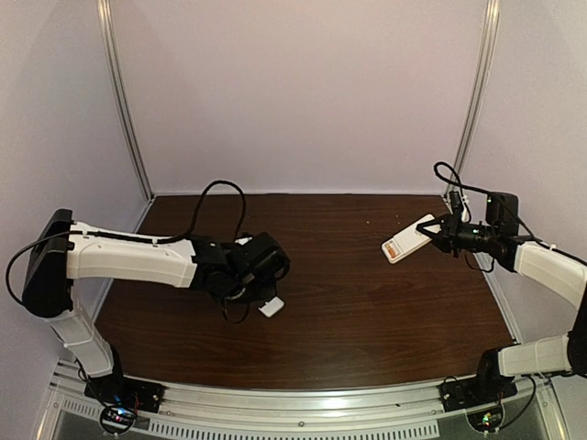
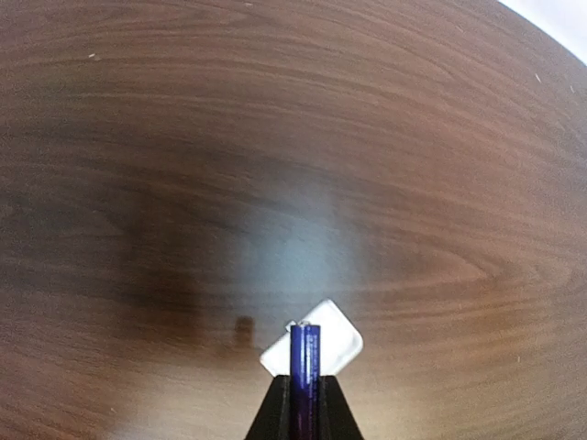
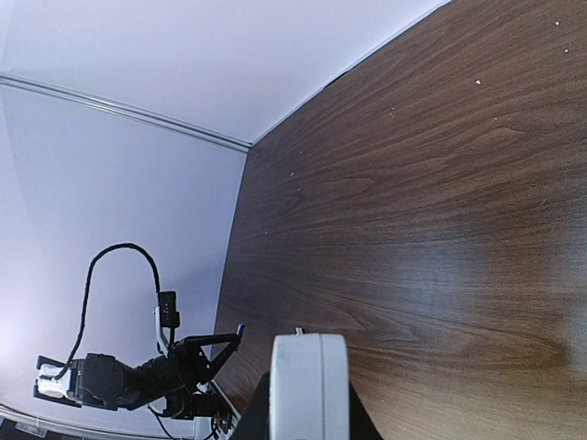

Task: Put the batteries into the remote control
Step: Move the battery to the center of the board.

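My left gripper (image 2: 305, 390) is shut on the purple battery (image 2: 305, 367), which stands upright between the jaws, low over the table. In the top view this gripper (image 1: 254, 291) points down at the table's left. My right gripper (image 1: 433, 233) is shut on the white remote control (image 1: 408, 239) and holds it in the air at the right, tilted. An orange patch, apparently the orange battery (image 1: 393, 248), shows at the remote's lower end. In the right wrist view the remote (image 3: 310, 385) shows end-on between the jaws, and the left gripper (image 3: 220, 346) shows far off.
A plain white flat cover piece (image 2: 336, 341) lies on the dark wood table (image 1: 367, 312) just beyond the left gripper; it also shows in the top view (image 1: 271, 307). Pale walls enclose the table on three sides. A black cable (image 1: 220, 192) loops behind the left arm.
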